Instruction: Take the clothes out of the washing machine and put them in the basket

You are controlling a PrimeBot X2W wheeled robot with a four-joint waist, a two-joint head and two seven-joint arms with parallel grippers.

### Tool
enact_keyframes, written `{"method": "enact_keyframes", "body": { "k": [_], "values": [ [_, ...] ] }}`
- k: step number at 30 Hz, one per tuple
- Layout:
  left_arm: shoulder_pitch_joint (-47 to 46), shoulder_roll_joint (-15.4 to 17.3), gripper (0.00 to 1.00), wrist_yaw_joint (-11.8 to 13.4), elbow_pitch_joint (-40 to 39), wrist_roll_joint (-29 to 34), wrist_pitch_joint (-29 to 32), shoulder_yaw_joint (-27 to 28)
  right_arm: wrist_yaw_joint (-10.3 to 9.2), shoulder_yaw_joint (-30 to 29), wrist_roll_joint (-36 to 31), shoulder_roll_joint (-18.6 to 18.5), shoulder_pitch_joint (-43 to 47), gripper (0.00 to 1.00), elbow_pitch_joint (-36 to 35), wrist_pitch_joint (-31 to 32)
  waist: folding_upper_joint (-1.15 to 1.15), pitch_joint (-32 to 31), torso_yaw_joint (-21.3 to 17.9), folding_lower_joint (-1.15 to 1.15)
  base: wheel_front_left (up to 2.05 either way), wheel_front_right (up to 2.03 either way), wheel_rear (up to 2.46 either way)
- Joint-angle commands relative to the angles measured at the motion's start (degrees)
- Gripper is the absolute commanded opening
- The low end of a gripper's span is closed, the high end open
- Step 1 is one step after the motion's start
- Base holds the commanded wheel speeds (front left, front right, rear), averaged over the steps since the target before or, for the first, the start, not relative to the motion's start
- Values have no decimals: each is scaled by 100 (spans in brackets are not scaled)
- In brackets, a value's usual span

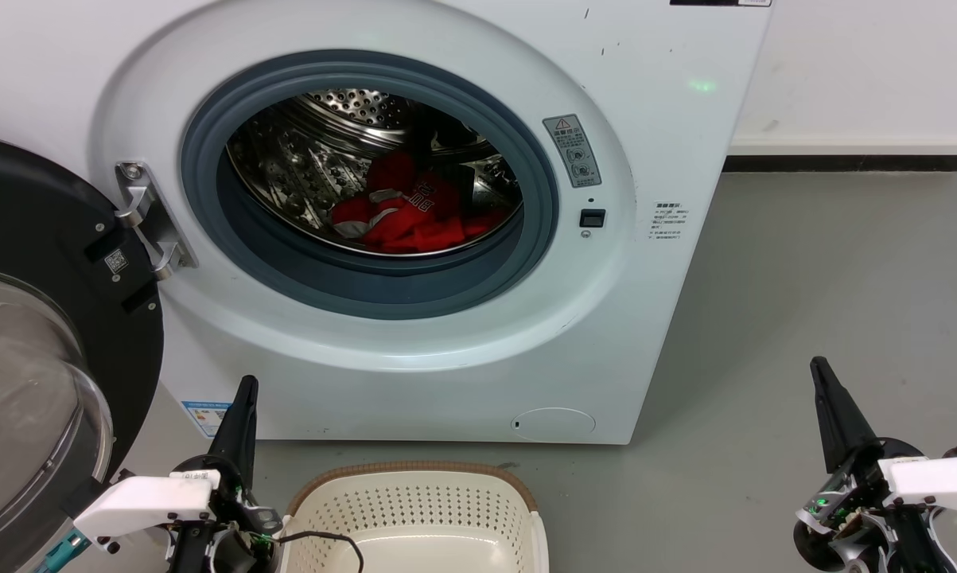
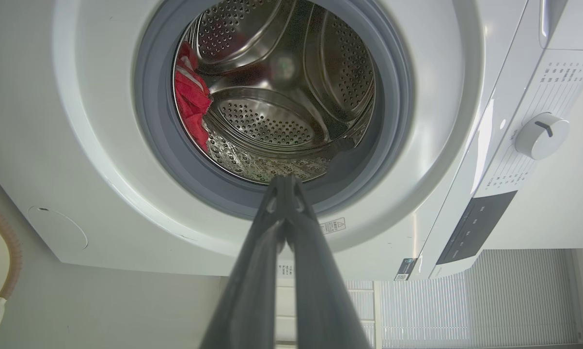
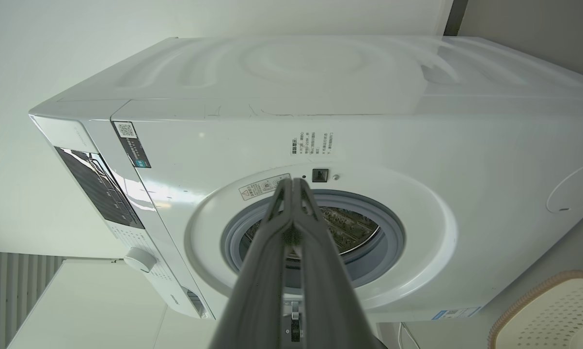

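**Far left:** the glass door (image 1: pixel 40 318) stands wide open, leaving the porthole free for an arm to enter.

**Lower left:** the left gripper (image 1: pixel 247 390) is held low before the washing machine (image 1: pixel 462 374). Its jaws are pressed together tip to tip and grasp nothing. The left wrist view looks along them into the drum (image 2: pixel 272 116), so this arm appears lined up to reach in.

**Centre:** the clothes (image 1: pixel 410 211), a red heap with one lettered piece, lie on the drum floor.

**Below centre:** the basket (image 1: pixel 414 469) stands on the floor (image 1: pixel 764 318) just before the machine and below the opening, presumably to keep each carry short. No garment shows in its visible part.

**Lower right:** the right gripper (image 1: pixel 822 374) is well apart from the machine, its jaws likewise closed and empty.
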Motion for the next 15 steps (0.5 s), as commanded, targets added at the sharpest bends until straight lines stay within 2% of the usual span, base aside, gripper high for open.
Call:
{"method": "enact_keyframes", "body": {
  "k": [1,15],
  "values": [
    [-36,-5,0,-8,-4,-1,4,13,-3,5,-3,24,-85,0,3,0,0,0,0,0,0,0,0],
    [-36,-5,0,-8,-4,-1,4,13,-3,5,-3,24,-85,0,3,0,0,0,0,0,0,0,0]
  ]
}}
